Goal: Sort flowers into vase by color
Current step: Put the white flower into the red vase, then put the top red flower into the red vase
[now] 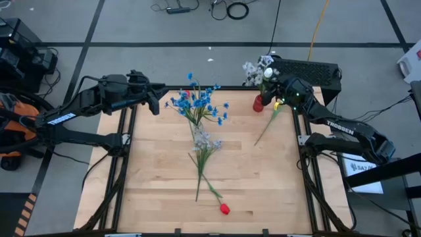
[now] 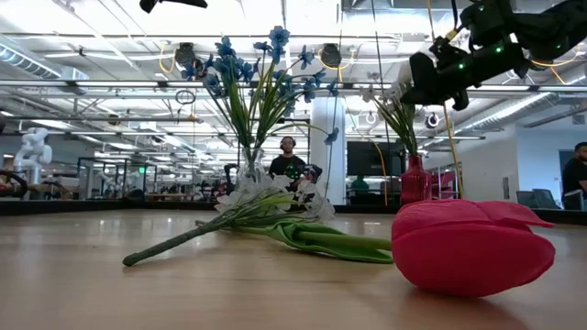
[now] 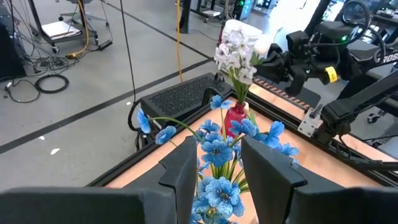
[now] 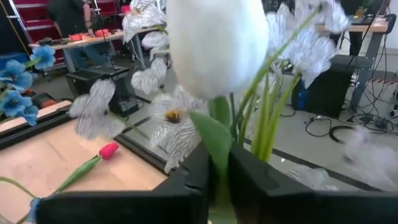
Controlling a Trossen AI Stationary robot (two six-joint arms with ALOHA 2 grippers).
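Blue flowers [image 1: 197, 104] stand upright in a clear vase [image 2: 249, 167] near the table's far edge. My left gripper [image 1: 155, 101] is open, level with the blooms and just left of them [image 3: 217, 152], apart from them. A red vase [image 1: 258, 103] at the far right holds pale white-lilac flowers [image 3: 236, 48]. My right gripper [image 1: 277, 94], beside that vase, is shut on a white tulip [image 4: 217, 43]. A white-lilac sprig [image 1: 204, 141] and a red tulip [image 1: 224, 209] lie flat on the table. My right gripper pinches the white tulip's green stem [image 4: 217, 155] between its two fingers, just below the bud. The bud stands past the fingertips. Another long stem [image 1: 266, 125] slants away under the gripper toward the table's near side and lies on the table.
A small red bud [image 4: 109, 149] lies on the table near its far edge. A black box [image 1: 306, 69] sits beyond the far right corner. Black rails [image 1: 125, 141] run along the table's left and right sides. Bare wood lies left and right of the lying flowers.
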